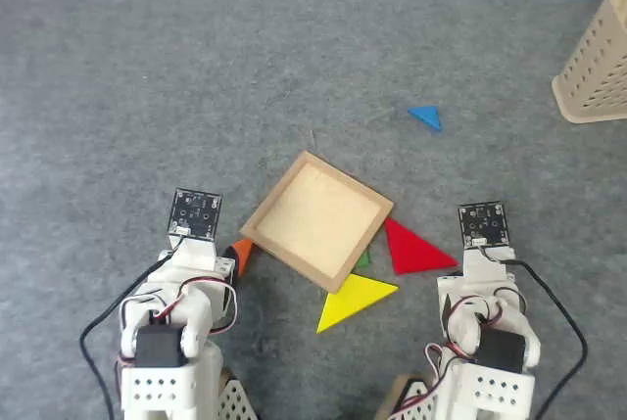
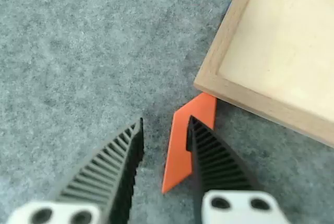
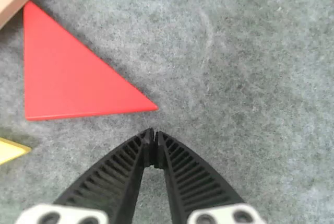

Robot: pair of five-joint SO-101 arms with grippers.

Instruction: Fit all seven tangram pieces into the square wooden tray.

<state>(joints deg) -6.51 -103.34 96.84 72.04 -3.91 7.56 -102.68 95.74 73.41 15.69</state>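
Left claw (image 2: 166,121) agape around the orange piece (image 2: 179,145): flat on the tabletop (image 2: 78,51), beside one finger, long axis running straight ahead to the tray (image 2: 250,104) corner. Right claw (image 3: 153,132) pinched shut, empty, farther off.

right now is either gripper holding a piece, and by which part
Nothing is held. The left gripper is open, the orange piece lying flat on the mat by one finger. The right gripper is shut on nothing.
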